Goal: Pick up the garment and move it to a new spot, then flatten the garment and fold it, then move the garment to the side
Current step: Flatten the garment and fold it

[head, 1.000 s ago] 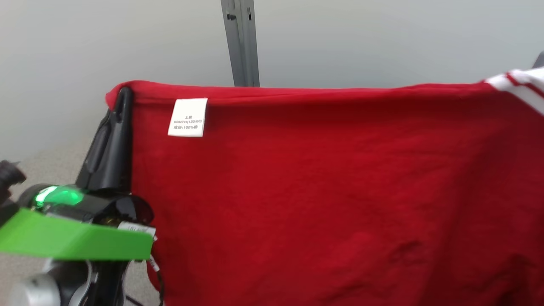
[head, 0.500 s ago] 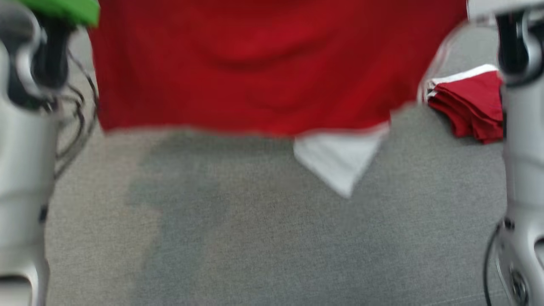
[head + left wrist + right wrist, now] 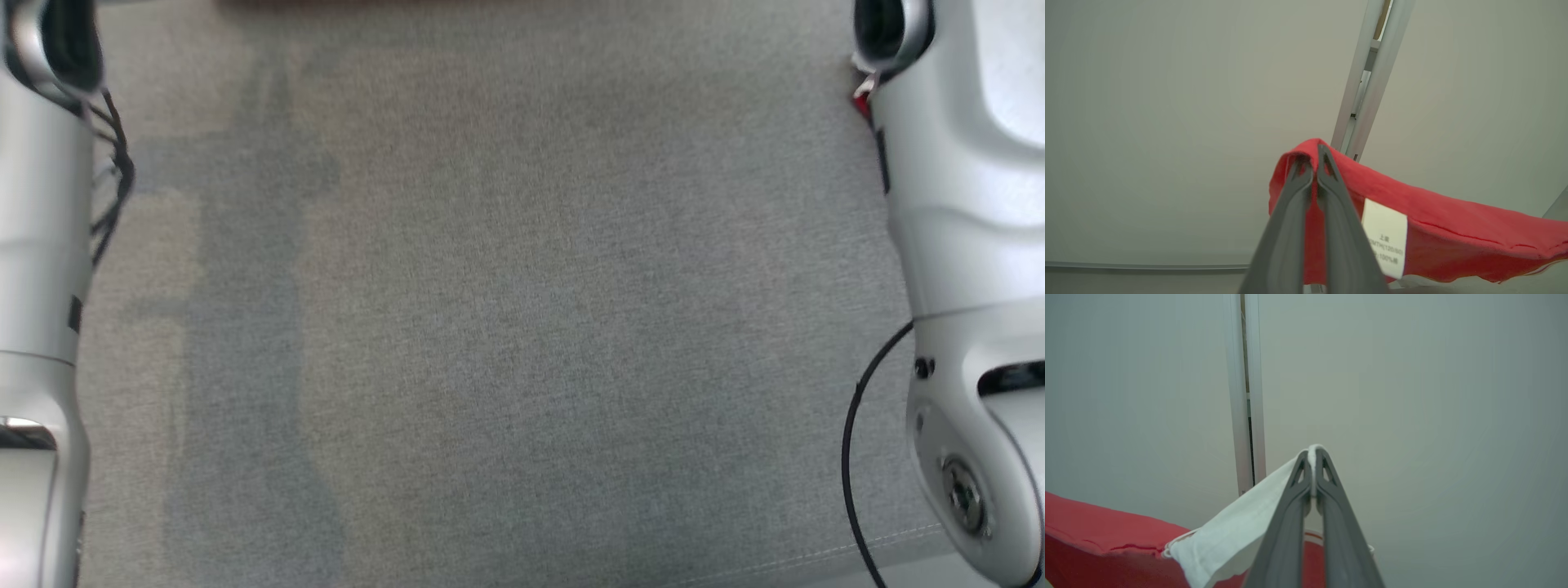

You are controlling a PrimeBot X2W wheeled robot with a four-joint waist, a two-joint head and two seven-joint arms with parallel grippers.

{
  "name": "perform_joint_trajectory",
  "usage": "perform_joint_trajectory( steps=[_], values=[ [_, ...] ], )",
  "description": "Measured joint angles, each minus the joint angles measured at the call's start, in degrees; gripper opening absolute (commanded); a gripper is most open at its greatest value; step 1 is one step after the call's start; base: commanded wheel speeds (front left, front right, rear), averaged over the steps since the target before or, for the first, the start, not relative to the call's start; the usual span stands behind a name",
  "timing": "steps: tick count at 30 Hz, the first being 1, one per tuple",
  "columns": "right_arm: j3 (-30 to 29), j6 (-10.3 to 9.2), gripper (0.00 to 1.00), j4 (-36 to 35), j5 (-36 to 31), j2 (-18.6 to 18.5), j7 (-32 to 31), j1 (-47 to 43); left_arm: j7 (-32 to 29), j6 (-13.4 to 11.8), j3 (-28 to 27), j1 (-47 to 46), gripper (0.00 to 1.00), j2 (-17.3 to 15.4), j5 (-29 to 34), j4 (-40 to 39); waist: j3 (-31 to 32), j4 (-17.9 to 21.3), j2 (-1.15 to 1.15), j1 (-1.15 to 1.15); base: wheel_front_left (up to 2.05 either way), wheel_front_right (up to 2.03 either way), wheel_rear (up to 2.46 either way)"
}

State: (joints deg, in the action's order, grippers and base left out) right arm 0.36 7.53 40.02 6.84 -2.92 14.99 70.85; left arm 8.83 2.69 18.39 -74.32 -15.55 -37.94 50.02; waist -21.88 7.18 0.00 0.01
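Note:
The garment is a red top (image 3: 1453, 237) with a white label (image 3: 1384, 237) and a white sleeve part (image 3: 1237, 531). It hangs stretched in the air between my two grippers. In the left wrist view my left gripper (image 3: 1314, 157) is shut on a red corner of the cloth. In the right wrist view my right gripper (image 3: 1312, 455) is shut on the white part, and the red body (image 3: 1094, 543) sags to the lower left. The garment's lower part is out of the wrist views.
In the head view a grey fabric surface (image 3: 522, 327) lies below, with my left forearm (image 3: 41, 245) and right forearm (image 3: 963, 204) at the sides. A black cable (image 3: 853, 457) loops by the right arm. A grey metal post (image 3: 1367, 81) stands against the pale wall.
The head camera has tilted down from the raised garment to the grey surface, so the red cloth has slid out of the top of its picture.

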Motion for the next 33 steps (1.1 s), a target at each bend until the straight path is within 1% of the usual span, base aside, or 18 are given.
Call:
perform_joint_trajectory(
  steps=[3,7,10,13,18,21,25,27,33],
  values=[
    [1.4,0.00,0.00,-1.4,2.5,0.0,0.0,-4.8,2.2,1.1,0.3,2.1,0.00,1.3,-0.2,4.4,-3.5,0.1,0.00,0.00,0.00,0.00,0.00],
    [2.3,0.00,0.00,-5.1,5.4,0.1,0.0,-11.5,4.7,2.4,0.1,4.0,0.00,3.2,-0.9,7.8,-7.6,-0.1,0.00,0.00,0.00,0.00,0.00],
    [2.6,0.00,0.00,-8.9,7.7,0.1,0.0,-16.7,5.6,2.9,-1.0,6.0,0.00,3.9,-1.5,9.0,-9.5,-0.3,0.00,0.00,0.00,0.00,0.00],
    [2.3,0.00,0.00,-13.6,9.9,0.1,0.0,-21.9,6.0,3.4,-2.3,8.7,0.00,4.4,-2.1,8.5,-9.7,-0.7,0.00,0.00,0.00,0.00,0.00],
    [1.7,0.00,0.00,-21.0,12.9,0.1,0.0,-31.1,6.2,3.6,-5.6,16.4,0.00,5.1,-0.4,1.1,-7.7,-1.1,0.00,-0.01,0.00,0.00,0.00],
    [2.1,0.00,0.00,-24.8,14.2,0.1,0.0,-37.1,6.2,3.8,-7.8,23.7,0.00,6.2,0.3,-3.4,-5.5,-1.5,0.00,-0.01,0.00,0.00,0.00],
    [1.1,0.00,0.00,-29.3,15.0,0.1,0.0,-45.7,6.2,3.9,-10.4,33.4,0.00,7.4,2.4,-9.6,-2.1,-2.1,0.00,-0.01,0.00,0.00,0.00],
    [1.0,-0.01,0.00,-31.4,16.4,0.1,0.0,-50.8,6.2,4.1,-11.2,39.2,0.00,8.1,3.1,-12.5,0.0,-2.4,0.00,-0.01,0.00,0.00,0.00],
    [0.2,0.00,0.00,-37.4,17.4,-0.8,0.0,-65.8,6.2,4.3,-12.9,55.8,0.00,10.1,3.8,-21.2,6.6,-3.1,0.00,-0.02,0.00,0.00,0.00]
  ],
)
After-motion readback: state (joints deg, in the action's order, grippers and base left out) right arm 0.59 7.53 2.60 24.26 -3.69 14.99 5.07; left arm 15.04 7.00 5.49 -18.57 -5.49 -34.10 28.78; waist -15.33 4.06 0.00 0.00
